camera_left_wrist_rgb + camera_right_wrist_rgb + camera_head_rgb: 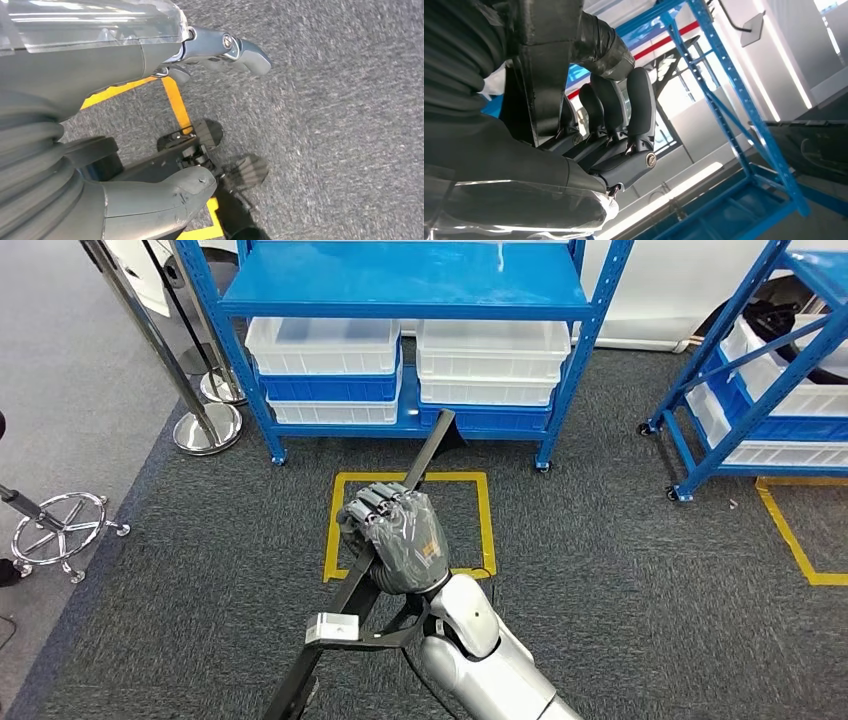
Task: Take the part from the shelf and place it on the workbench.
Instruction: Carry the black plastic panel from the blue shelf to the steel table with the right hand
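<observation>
Your part [425,465] is a long black bar, off the shelf and held in the air over the grey carpet [620,570], running from low near the robot's body up toward the foot of the blue shelf [410,285]. A silver block [333,628] sits on its lower stretch. You have the right hand [395,538] wrapped around the bar's middle; in the right wrist view the dark fingers [640,107] curl tight over the black bar. The left hand [150,195] hangs over the carpet with its fingers apart and nothing in it. Beneath the bar you see a yellow floor square [485,520]. White and blue bins [325,345] sit stacked under the shelf's blue board.
</observation>
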Motion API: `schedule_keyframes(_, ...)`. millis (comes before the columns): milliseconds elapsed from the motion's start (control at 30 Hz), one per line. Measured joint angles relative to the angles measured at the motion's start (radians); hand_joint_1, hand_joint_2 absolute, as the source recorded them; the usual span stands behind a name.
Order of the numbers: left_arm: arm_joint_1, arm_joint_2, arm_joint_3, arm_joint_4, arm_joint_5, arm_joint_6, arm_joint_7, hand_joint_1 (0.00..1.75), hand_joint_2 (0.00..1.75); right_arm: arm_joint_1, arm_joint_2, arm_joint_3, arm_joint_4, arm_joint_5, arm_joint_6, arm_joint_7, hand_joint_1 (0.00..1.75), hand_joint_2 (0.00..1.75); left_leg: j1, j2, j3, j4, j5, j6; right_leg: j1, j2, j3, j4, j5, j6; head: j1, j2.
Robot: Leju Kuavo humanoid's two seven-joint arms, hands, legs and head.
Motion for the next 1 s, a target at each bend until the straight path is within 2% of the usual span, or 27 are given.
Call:
schedule_keyframes(33,0.0,0.0,0.0,0.0,0.0,0.0,0.0,0.0,1.75,0.0,0.0,0.0,0.0,0.0,0.0,0.0,1.41,1.75,0.0,0.0,-0.013,0.0,0.01,0.004,-0.001,0.001,-0.019,0.061,-0.05,0.004,0.0,0.0)
schedule_keyframes(67,0.0,0.0,0.0,0.0,0.0,0.0,0.0,0.0,1.75,0.001,-0.001,0.0,0.0,0.0,0.0,0.0,1.41,1.75,0.0,0.0,-0.027,0.002,0.02,0.004,-0.003,0.001,-0.035,0.125,-0.088,0.007,0.0,0.0)
schedule_keyframes(100,0.0,0.0,0.0,0.0,0.0,0.0,0.0,0.0,1.75,0.001,-0.003,0.0,0.0,0.0,0.0,0.0,1.41,1.75,0.0,0.0,-0.041,0.005,0.028,0.003,-0.005,0.001,-0.042,0.173,-0.105,0.01,0.0,0.0)
schedule_keyframes(133,0.001,0.0,0.0,0.0,0.0,0.0,0.0,0.0,1.75,0.001,-0.004,0.0,0.0,0.0,0.0,0.001,1.41,1.75,0.0,0.0,-0.054,0.008,0.034,0.001,-0.007,0.001,-0.034,0.192,-0.1,0.013,0.0,0.0)
schedule_keyframes(167,0.001,0.0,0.0,0.0,0.0,0.0,0.0,0.0,1.75,0.001,-0.005,0.0,0.001,0.0,0.0,0.001,1.41,1.75,0.001,0.0,-0.065,0.013,0.039,-0.002,-0.009,0.001,-0.007,0.172,-0.081,0.014,0.0,0.0)
schedule_keyframes(200,0.001,0.0,0.0,0.0,0.0,0.0,0.0,0.0,1.75,0.001,-0.006,0.0,0.001,0.0,0.0,0.001,1.41,1.75,0.001,0.0,-0.075,0.019,0.043,-0.005,-0.01,0.001,0.038,0.118,-0.058,0.013,0.0,0.0)
schedule_keyframes(267,0.001,0.0,0.0,0.0,0.0,-0.001,0.0,0.0,1.75,-0.002,-0.006,0.0,0.0,0.001,0.0,0.001,1.41,1.75,0.0,0.0,-0.093,0.032,0.049,-0.013,-0.008,0.001,0.131,-0.013,-0.045,0.008,0.0,0.0)
schedule_keyframes(300,0.0,0.0,0.0,0.0,0.0,-0.001,0.0,0.0,1.75,-0.003,-0.006,0.001,0.0,0.001,0.0,0.001,1.41,1.75,-0.001,0.0,-0.098,0.037,0.052,-0.018,-0.006,0.002,0.156,-0.055,-0.049,0.004,0.0,0.0)
schedule_keyframes(333,0.0,0.0,0.0,0.0,0.0,-0.002,0.0,0.0,1.75,-0.004,-0.006,0.001,0.0,0.002,0.0,0.001,1.41,1.75,-0.002,0.0,-0.102,0.039,0.056,-0.025,-0.002,0.002,0.164,-0.073,-0.056,0.0,0.0,0.0)
schedule_keyframes(400,0.0,0.0,0.0,0.0,0.0,-0.002,0.0,0.0,1.75,-0.004,-0.006,0.001,0.0,0.003,0.0,0.002,1.41,1.75,0.0,0.0,-0.106,0.041,0.062,-0.039,-0.002,0.002,0.158,-0.081,-0.048,-0.012,0.0,0.0)
schedule_keyframes(433,0.0,0.0,0.0,0.0,0.0,-0.002,0.0,0.0,1.75,-0.005,-0.006,0.002,0.0,0.004,0.0,0.002,1.41,1.75,0.001,-0.001,-0.112,0.049,0.053,-0.044,-0.003,0.0,0.154,-0.084,-0.042,-0.021,0.0,0.0)
schedule_keyframes(467,0.001,0.0,0.0,0.0,0.0,-0.002,0.0,0.0,1.75,-0.005,-0.006,0.002,0.0,0.005,0.0,0.002,1.41,1.75,0.003,-0.002,-0.122,0.072,0.029,-0.049,-0.005,-0.001,0.15,-0.088,-0.034,-0.03,0.0,0.0)
schedule_keyframes(500,0.001,0.0,0.001,0.0,0.0,-0.002,0.0,0.0,1.75,-0.006,-0.005,0.002,0.0,0.005,0.0,0.002,1.41,1.75,0.005,-0.003,-0.138,0.114,-0.007,-0.054,-0.006,-0.003,0.143,-0.09,-0.026,-0.037,0.0,0.0)
schedule_keyframes(567,0.001,0.0,0.001,0.0,-0.001,-0.002,0.0,0.0,1.75,-0.007,-0.005,0.005,0.002,0.006,0.0,0.002,1.41,1.75,0.006,-0.004,-0.178,0.241,-0.09,-0.062,-0.004,-0.004,0.126,-0.09,-0.012,-0.043,-0.001,0.0)
schedule_keyframes(600,0.002,0.0,0.001,0.0,-0.001,-0.002,0.0,0.0,1.75,-0.007,-0.005,0.006,0.004,0.006,0.0,0.002,1.41,1.75,0.006,-0.004,-0.19,0.293,-0.112,-0.064,-0.003,-0.005,0.116,-0.089,-0.005,-0.044,0.0,0.0)
schedule_keyframes(633,0.002,0.0,0.001,0.0,-0.001,-0.002,0.001,0.0,1.75,-0.007,-0.005,0.008,0.006,0.006,0.0,0.003,1.41,1.75,0.006,-0.003,-0.187,0.316,-0.116,-0.066,-0.003,-0.005,0.106,-0.088,0.002,-0.043,0.0,0.0)
schedule_keyframes(667,0.002,0.0,0.001,0.0,-0.001,-0.003,0.001,0.0,1.75,-0.007,-0.005,0.009,0.008,0.006,0.0,0.003,1.41,1.75,0.006,-0.003,-0.166,0.298,-0.1,-0.065,-0.002,-0.004,0.097,-0.086,0.008,-0.042,0.0,0.0)
schedule_keyframes(733,0.0,0.0,0.001,0.0,-0.002,-0.003,0.001,0.0,1.75,-0.008,-0.005,0.012,0.01,0.006,0.0,0.003,1.41,1.75,0.005,-0.004,-0.076,0.165,-0.054,-0.058,-0.002,-0.004,0.084,-0.083,0.018,-0.037,0.0,0.0)
schedule_keyframes(767,-0.001,0.0,0.001,0.0,-0.002,-0.003,0.001,0.0,1.75,-0.009,-0.005,0.013,0.01,0.006,0.0,0.003,1.41,1.75,0.003,-0.005,-0.032,0.094,-0.04,-0.053,-0.001,-0.003,0.079,-0.082,0.024,-0.033,0.0,0.0)
schedule_keyframes(800,-0.002,0.0,0.001,0.0,-0.002,-0.003,0.001,0.0,1.75,-0.01,-0.005,0.014,0.01,0.006,0.0,0.003,1.41,1.75,0.0,-0.006,-0.003,0.044,-0.033,-0.047,-0.001,-0.003,0.076,-0.082,0.029,-0.027,0.0,0.0)
schedule_keyframes(833,-0.003,0.0,0.001,0.0,-0.002,-0.003,0.0,0.0,1.75,-0.011,-0.005,0.016,0.01,0.006,0.0,0.004,1.41,1.75,-0.003,-0.007,0.009,0.019,-0.034,-0.042,-0.001,-0.004,0.073,-0.083,0.036,-0.022,0.0,0.0)
schedule_keyframes(900,-0.002,0.0,0.003,0.0,-0.002,-0.003,0.0,0.0,1.75,-0.013,-0.005,0.02,0.01,0.006,0.0,0.009,1.41,1.75,-0.004,-0.008,0.004,0.013,-0.022,-0.029,0.0,-0.004,0.07,-0.088,0.048,-0.01,0.0,0.0)
schedule_keyframes(933,-0.003,0.0,0.003,0.0,-0.002,-0.003,0.0,0.0,1.75,-0.014,-0.005,0.021,0.01,0.005,0.0,0.013,1.41,1.75,-0.002,-0.006,0.001,0.009,-0.014,-0.022,0.0,-0.003,0.067,-0.084,0.044,-0.004,0.0,0.0)
schedule_keyframes(967,-0.003,0.0,0.004,0.0,-0.003,-0.003,0.0,0.0,1.75,-0.016,-0.006,0.022,0.01,0.004,0.0,0.016,1.41,1.75,0.0,-0.004,-0.005,0.004,-0.004,-0.012,0.001,-0.001,0.058,-0.065,0.024,0.001,0.0,0.0)
schedule_keyframes(1000,-0.004,-0.001,0.005,0.0,-0.003,-0.003,0.0,0.0,1.75,-0.017,-0.006,0.023,0.011,0.002,0.0,0.018,1.41,1.75,0.003,-0.002,-0.012,0.0,0.006,-0.004,0.001,0.0,0.044,-0.028,-0.011,0.005,0.0,0.0)
